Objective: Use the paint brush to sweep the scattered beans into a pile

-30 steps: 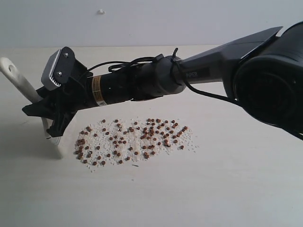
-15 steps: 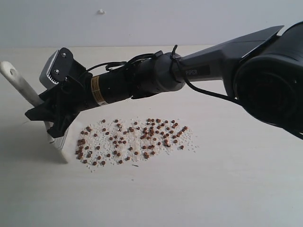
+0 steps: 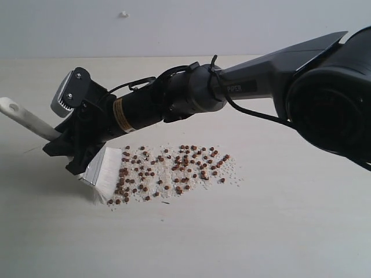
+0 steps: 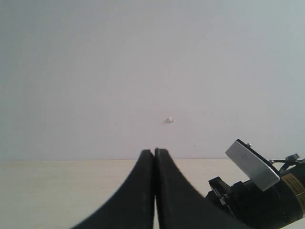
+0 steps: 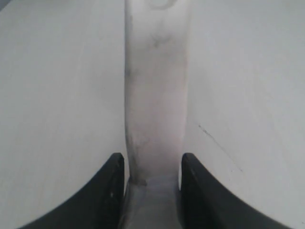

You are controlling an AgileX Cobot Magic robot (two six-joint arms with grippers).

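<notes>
Reddish-brown beans (image 3: 174, 168) lie scattered among whitish crumbs on the pale table. My right gripper (image 3: 78, 152) reaches across to the left and is shut on the paint brush (image 3: 103, 172). Its silver ferrule and cream bristles press on the table at the left edge of the beans, and the light handle (image 3: 26, 119) sticks out to the left. In the right wrist view the handle (image 5: 155, 90) runs between the two black fingers of the right gripper (image 5: 151, 167). The left gripper (image 4: 154, 153) is shut and empty, pointing at the wall.
The pale table (image 3: 261, 231) stretches around the bean patch. A grey wall (image 3: 174, 23) with a small white mark (image 3: 123, 13) rises behind it. The right arm's camera housing (image 4: 251, 164) shows beside the left gripper in the left wrist view.
The right gripper has swung the brush rightwards and lower. The bristles now touch the left edge of the beans and have pushed the leftmost ones inward. The left gripper view has no earlier frame.
</notes>
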